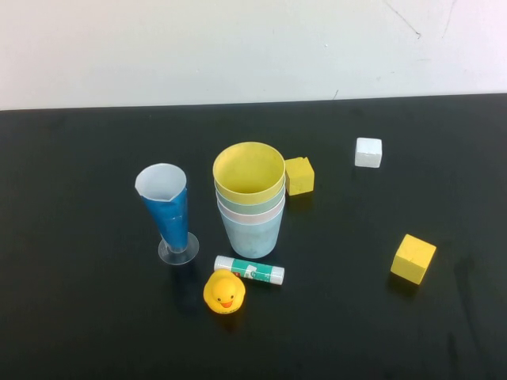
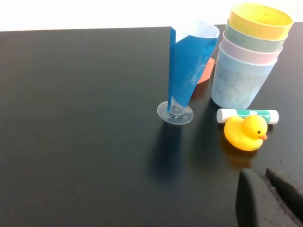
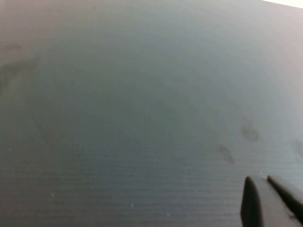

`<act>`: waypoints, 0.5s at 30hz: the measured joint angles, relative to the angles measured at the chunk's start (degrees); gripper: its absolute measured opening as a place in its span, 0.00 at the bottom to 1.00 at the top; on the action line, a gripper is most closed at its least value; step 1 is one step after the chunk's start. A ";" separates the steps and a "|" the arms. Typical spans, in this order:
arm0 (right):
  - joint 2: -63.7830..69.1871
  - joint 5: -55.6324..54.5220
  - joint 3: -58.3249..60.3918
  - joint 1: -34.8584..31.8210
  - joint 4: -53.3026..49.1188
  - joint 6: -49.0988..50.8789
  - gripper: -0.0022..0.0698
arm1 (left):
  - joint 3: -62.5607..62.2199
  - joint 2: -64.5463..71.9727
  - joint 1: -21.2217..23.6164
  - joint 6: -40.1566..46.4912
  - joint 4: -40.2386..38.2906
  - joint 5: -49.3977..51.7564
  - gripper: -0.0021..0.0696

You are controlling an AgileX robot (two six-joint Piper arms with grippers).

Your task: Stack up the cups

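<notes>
- Left pincer (image 2: 265,198) clenched on nothing, low over the black desk (image 1: 79,317), short of the rubber duck (image 1: 224,292)
- Right pincer (image 3: 267,201) clenched too, empty, above bare desk
- Just past the duck lies a glue stick (image 1: 249,271), touching the foot of the cups (image 1: 250,198)
- The cups stand nested upright mid-desk: light blue outermost, then pink, mint, yellow on top
- Blue cone glass (image 1: 168,212) to their left
- Yellow blocks (image 1: 413,259) (image 1: 299,175) and a white block (image 1: 368,152) farther right
</notes>
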 joint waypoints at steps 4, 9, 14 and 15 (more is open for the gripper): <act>0.00 0.00 0.00 0.00 0.00 0.00 0.03 | 0.00 0.00 0.00 0.00 0.00 0.00 0.03; 0.00 0.00 0.00 0.00 0.00 0.00 0.03 | 0.27 0.00 0.12 0.00 0.14 -0.52 0.03; 0.00 0.00 0.00 0.00 0.00 0.00 0.03 | 3.48 0.00 3.88 5.13 2.03 -4.01 0.03; 0.00 0.00 0.00 0.00 0.00 0.00 0.03 | 4.36 0.00 5.53 8.10 2.03 -5.17 0.03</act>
